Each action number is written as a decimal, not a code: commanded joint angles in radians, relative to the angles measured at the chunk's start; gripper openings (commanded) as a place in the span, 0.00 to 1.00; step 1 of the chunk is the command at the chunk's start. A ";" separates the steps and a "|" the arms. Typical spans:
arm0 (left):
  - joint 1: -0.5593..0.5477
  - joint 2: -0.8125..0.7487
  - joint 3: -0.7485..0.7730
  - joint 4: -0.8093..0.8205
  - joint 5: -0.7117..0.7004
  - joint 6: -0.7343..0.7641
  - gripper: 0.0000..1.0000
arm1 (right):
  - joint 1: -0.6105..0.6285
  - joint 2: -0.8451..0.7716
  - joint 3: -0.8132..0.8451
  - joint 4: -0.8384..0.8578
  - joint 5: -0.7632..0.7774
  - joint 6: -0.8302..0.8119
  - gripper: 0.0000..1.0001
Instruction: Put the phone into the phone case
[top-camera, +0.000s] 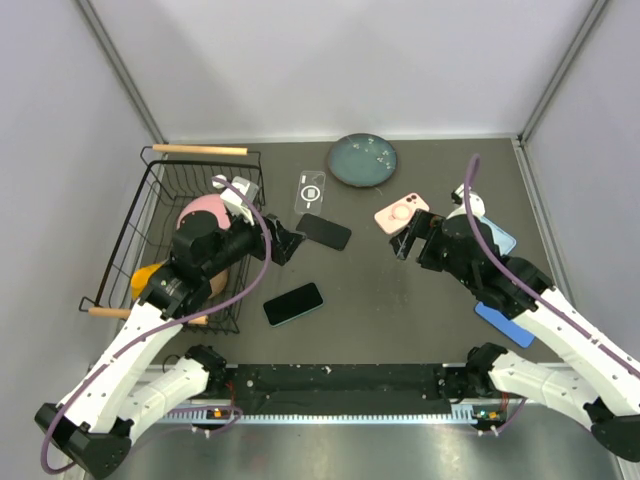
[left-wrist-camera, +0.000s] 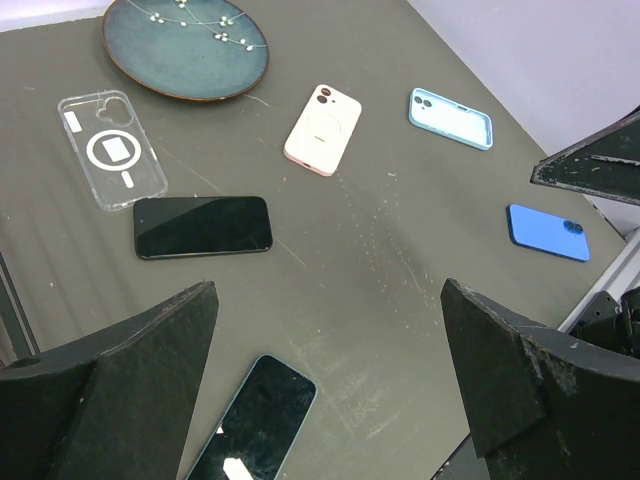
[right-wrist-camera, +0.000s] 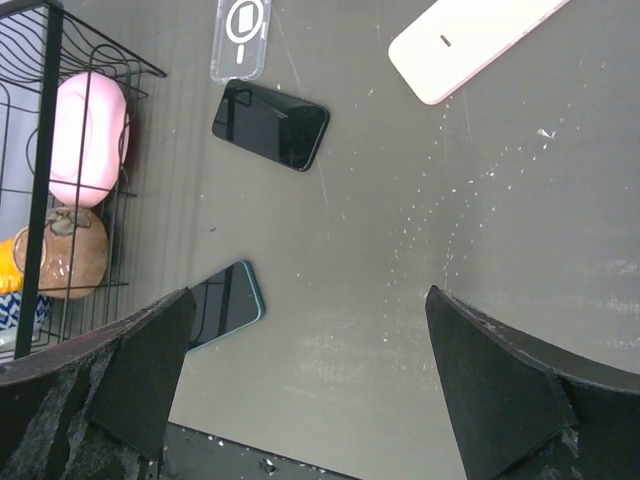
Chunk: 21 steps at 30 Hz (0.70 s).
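Two phones lie on the surface (top-camera: 400, 300): a black phone (top-camera: 324, 231) near the plate (top-camera: 364, 160) and a teal-edged phone (top-camera: 293, 303) farther from it. There are four cases: one clear case (top-camera: 310, 190), one pink case (top-camera: 401, 212), one pale blue case (left-wrist-camera: 450, 118) and one darker blue case (left-wrist-camera: 547, 232), though this last may be a face-down phone. There is one plate. One wire basket (top-camera: 200, 150), left of the plate, shows at least four things inside: a pink item (right-wrist-camera: 88, 135), a brown item (right-wrist-camera: 70, 252), a yellow item (top-camera: 148, 272) and a blue-and-white patterned item. There are two end effectors: the left end effector (left-wrist-camera: 330, 300) and the right end effector (right-wrist-camera: 308, 300).

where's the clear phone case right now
In the top view the clear phone case lies left of centre toward the far end of the table, just left of the teal plate, the black phone at its near edge.
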<state>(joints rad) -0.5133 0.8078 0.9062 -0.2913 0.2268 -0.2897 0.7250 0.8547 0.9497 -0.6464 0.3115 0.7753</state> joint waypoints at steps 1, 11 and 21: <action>0.002 -0.002 -0.004 0.038 -0.015 0.004 0.98 | 0.010 -0.031 0.023 0.045 -0.009 -0.014 0.99; -0.011 0.214 0.236 -0.161 -0.181 0.072 0.86 | 0.008 -0.092 -0.008 0.048 -0.032 -0.053 0.99; -0.091 0.658 0.574 -0.249 -0.400 0.113 0.74 | 0.008 -0.225 -0.097 0.108 -0.081 -0.125 0.99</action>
<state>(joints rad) -0.5804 1.3201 1.3502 -0.4976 -0.0483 -0.2188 0.7250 0.6914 0.8898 -0.6174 0.2764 0.7097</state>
